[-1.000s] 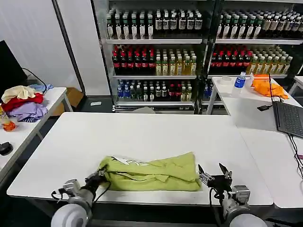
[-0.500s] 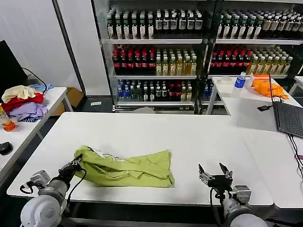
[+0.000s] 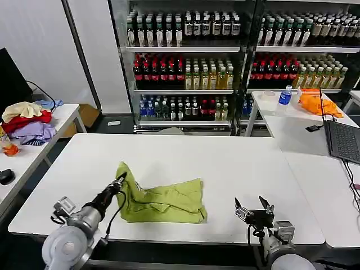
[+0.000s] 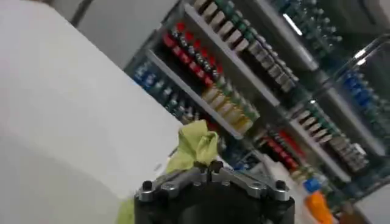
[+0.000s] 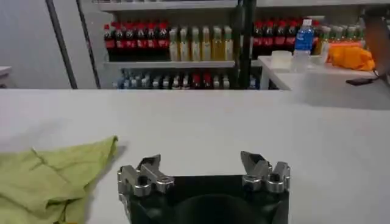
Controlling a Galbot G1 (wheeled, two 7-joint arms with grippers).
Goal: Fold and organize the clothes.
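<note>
Up front in the head view, the left gripper (image 3: pixel 120 181) pinches a raised corner of the lime T-shirt (image 3: pixel 163 199), which lies crumpled near the front edge of the white table (image 3: pixel 185 154), left of its middle. The right gripper (image 3: pixel 251 209) hovers with fingers spread (holding nothing) by the same edge, apart from the cloth. From the left wrist, a tuft of T-shirt (image 4: pixel 196 145) stands clamped above the left gripper (image 4: pixel 210 167). From the right wrist, the right gripper (image 5: pixel 202 167) gapes beside the T-shirt (image 5: pixel 52 176).
</note>
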